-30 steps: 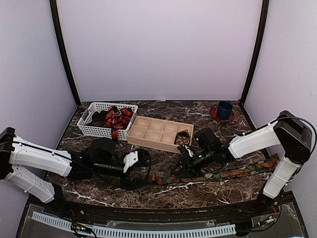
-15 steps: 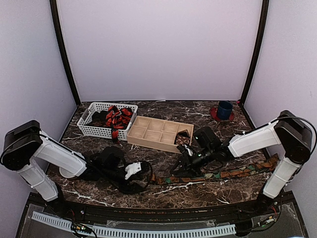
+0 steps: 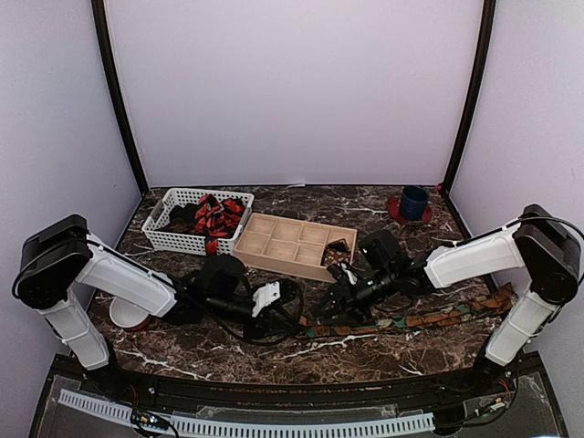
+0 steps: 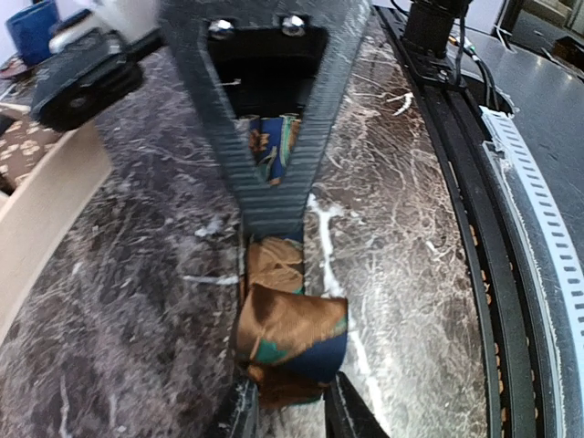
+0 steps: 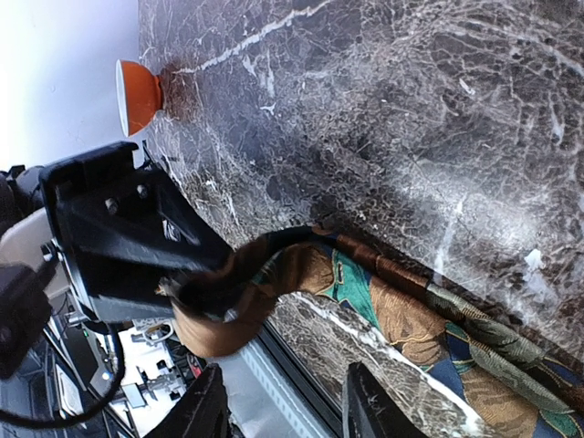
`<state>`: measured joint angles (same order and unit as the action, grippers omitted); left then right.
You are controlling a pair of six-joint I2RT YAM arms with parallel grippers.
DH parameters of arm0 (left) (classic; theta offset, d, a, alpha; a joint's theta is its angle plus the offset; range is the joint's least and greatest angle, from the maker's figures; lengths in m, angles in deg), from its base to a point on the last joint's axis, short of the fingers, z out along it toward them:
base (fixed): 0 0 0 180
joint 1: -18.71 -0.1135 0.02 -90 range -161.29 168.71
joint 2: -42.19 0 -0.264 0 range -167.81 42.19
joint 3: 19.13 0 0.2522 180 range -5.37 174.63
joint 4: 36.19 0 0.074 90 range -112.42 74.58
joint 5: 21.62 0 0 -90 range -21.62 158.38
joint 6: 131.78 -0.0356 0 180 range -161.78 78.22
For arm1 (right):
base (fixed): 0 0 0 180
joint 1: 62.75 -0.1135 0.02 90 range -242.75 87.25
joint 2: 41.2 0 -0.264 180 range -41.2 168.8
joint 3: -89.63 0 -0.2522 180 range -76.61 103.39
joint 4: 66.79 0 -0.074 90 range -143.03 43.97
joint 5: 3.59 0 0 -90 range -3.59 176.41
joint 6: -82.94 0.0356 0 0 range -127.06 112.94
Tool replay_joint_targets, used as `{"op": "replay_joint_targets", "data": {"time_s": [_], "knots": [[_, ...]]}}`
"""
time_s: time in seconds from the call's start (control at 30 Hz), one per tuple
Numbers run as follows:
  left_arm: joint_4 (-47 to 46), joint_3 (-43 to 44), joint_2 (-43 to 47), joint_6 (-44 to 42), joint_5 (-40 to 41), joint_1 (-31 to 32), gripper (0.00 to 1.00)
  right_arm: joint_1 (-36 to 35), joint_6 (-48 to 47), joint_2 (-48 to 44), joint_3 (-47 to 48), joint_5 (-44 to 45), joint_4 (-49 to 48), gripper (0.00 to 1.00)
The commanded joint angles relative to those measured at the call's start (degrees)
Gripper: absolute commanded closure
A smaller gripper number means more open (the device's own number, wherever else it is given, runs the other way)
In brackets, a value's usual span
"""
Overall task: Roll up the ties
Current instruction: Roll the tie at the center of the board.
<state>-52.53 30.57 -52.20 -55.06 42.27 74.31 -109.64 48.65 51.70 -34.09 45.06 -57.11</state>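
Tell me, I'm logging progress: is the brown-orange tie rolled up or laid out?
Mostly laid out. Only one end of the tie is folded over, pinched in the left hand; the rest lies flat along the table.

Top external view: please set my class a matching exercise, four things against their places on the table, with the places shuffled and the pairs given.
Things:
1. white basket
2. wooden tray
3. blue cup
4. brown-orange tie

Places:
A. back right corner
B. stretched along the front, right of centre
C. back left
D. middle, just right of the basket

Pairs: 1-C; 2-D; 3-A; 4-B
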Motion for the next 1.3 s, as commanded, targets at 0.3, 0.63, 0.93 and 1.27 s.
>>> {"op": "replay_joint_targets", "data": {"time_s": [0.3, 0.63, 0.93, 1.27], "knots": [[-1.6, 6.7, -8.8, 2.4, -0.3, 2.1, 0.74, -0.2, 1.0, 3.5, 0.0, -1.2, -3.4, 0.55], [-1.3, 7.9, -10.6, 3.1, 0.4, 2.2, 0.75, -0.7, -1.5, 6.8, 3.3, 0.0, 2.5, 0.58], [-2.3, 6.4, -8.2, 3.5, 1.9, 2.3, 0.68, -1.3, -2.3, 9.3, 5.4, 0.7, 4.6, 0.89], [1.2, 3.1, -3.2, 1.9, 2.4, 2.1, 0.15, -1.3, -4.2, 7.2, 5.1, 2.4, 5.6, 1.00]]}}
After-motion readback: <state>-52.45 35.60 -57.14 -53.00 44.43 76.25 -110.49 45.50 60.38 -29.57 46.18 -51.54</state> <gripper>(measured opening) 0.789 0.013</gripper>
